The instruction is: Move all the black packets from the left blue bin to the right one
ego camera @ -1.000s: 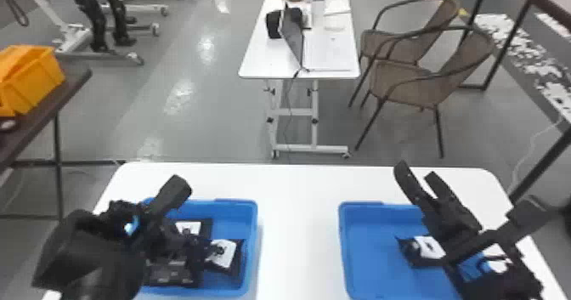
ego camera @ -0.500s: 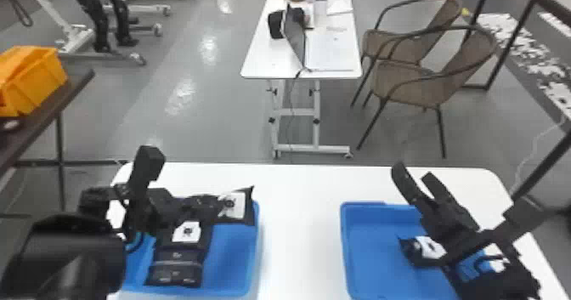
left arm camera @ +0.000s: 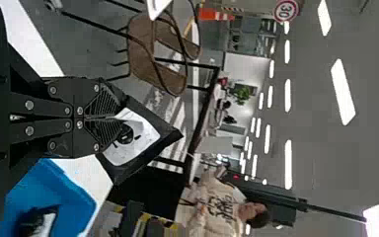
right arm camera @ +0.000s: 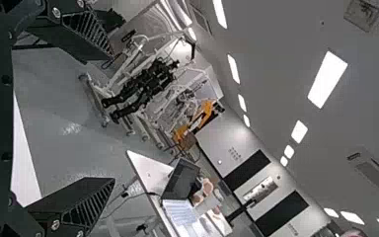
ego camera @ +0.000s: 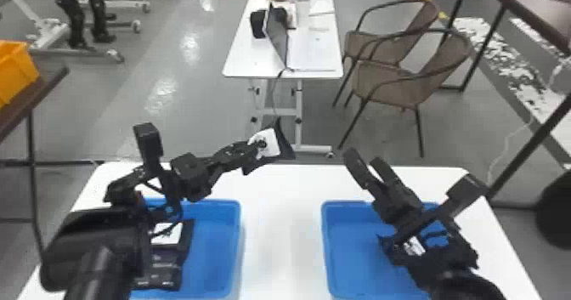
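On the table [ego camera: 282,235] before me, the left bin [ego camera: 214,252] holds packets [ego camera: 163,263], and the right bin [ego camera: 352,252], set apart from it, has a packet [ego camera: 414,247] in it. Beyond, I see a laptop [ego camera: 277,40] on a desk [ego camera: 248,61], armchairs [ego camera: 395,82] to its right, and a crate [ego camera: 15,69] on a side table [ego camera: 46,80] at far left.

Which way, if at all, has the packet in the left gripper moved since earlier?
Yes: packet went up and rightward, out of the left blue bin, past its far right corner.

L bin [ego camera: 214,244] & R bin [ego camera: 350,244] smooth plastic, near tabletop [ego camera: 282,218] smooth, blk pkt [left arm camera: 140,136] matt-looking, flr [ego camera: 204,103] glossy.
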